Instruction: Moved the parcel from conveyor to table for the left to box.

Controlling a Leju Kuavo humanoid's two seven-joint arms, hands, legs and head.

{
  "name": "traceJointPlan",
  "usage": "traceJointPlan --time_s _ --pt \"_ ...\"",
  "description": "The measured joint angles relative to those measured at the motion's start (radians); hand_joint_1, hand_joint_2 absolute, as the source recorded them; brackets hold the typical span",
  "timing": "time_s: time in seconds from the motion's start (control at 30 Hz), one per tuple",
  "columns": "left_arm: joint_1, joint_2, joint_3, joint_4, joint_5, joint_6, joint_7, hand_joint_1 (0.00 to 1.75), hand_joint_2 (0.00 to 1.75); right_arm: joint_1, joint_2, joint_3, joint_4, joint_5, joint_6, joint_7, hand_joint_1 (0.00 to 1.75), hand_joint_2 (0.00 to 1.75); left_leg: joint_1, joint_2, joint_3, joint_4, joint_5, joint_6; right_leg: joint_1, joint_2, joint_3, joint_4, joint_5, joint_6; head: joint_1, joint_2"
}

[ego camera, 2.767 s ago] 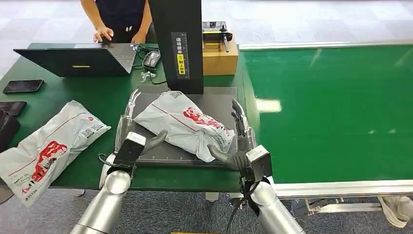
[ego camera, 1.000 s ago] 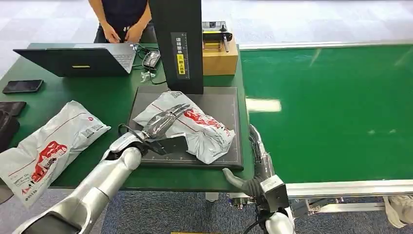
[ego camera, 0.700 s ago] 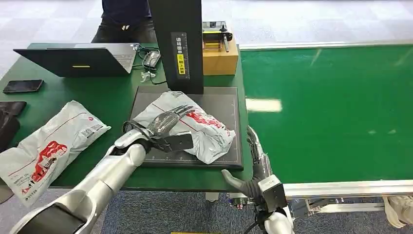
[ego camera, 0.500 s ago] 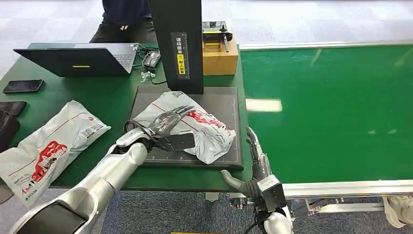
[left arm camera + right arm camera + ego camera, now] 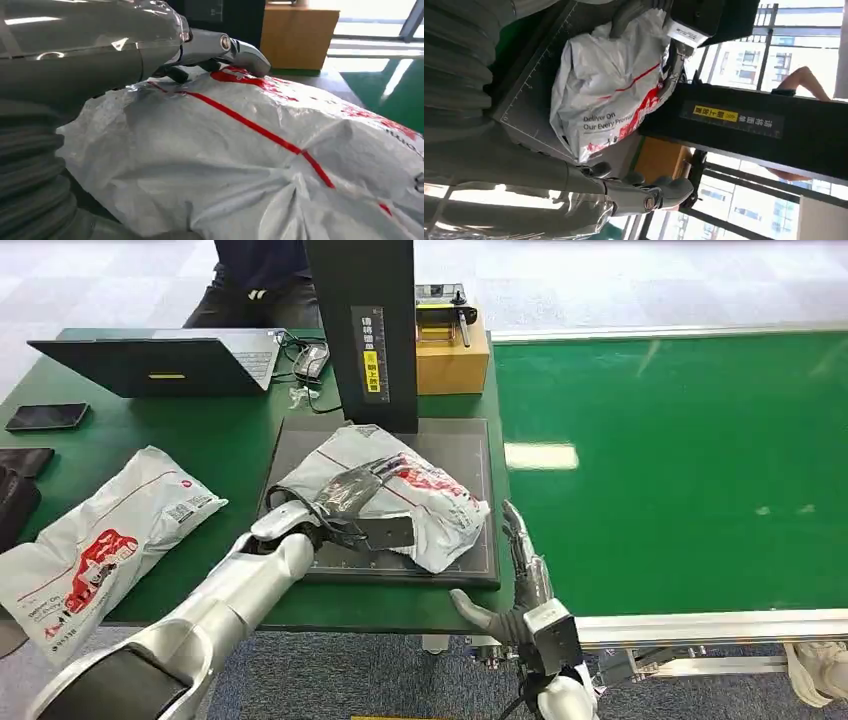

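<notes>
You're facing a green surface [image 5: 230,445] with a green conveyor [image 5: 690,460] at its right. At far left a second parcel [image 5: 100,535] lies flat, with a laptop [image 5: 165,360] behind it. On the dark mat [image 5: 470,455] at the foot of the black column [image 5: 362,330] sits the parcel [image 5: 420,505]; your left hand [image 5: 345,495] lies on top of it, fingers pressed into the plastic. Further right, your right hand [image 5: 515,585] hovers off the surface's front edge, fingers spread, holding nothing.
</notes>
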Motion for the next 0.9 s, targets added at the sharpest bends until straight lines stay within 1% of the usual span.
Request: traceJointPlan --time_s 0.47,0.9 --pt "0.006 -0.002 0.010 0.005 0.002 0.156 0.006 1.75 1.75 0.006 0.017 -0.016 -0.022 0.030 0.033 0.020 0.00 1.75 0.000 0.000 0.000 0.000 0.000 0.000 0.000 0.000 0.000 0.000 0.000 0.000 0.000 0.000" --pt "0.019 -0.002 0.076 -0.005 -0.003 0.278 -0.002 1.75 1.75 0.004 0.019 -0.015 -0.021 0.031 0.027 0.021 0.00 1.75 0.000 0.000 0.000 0.000 0.000 0.000 0.000 0.000 0.000 0.000 0.000 0.000 0.000 0.000"
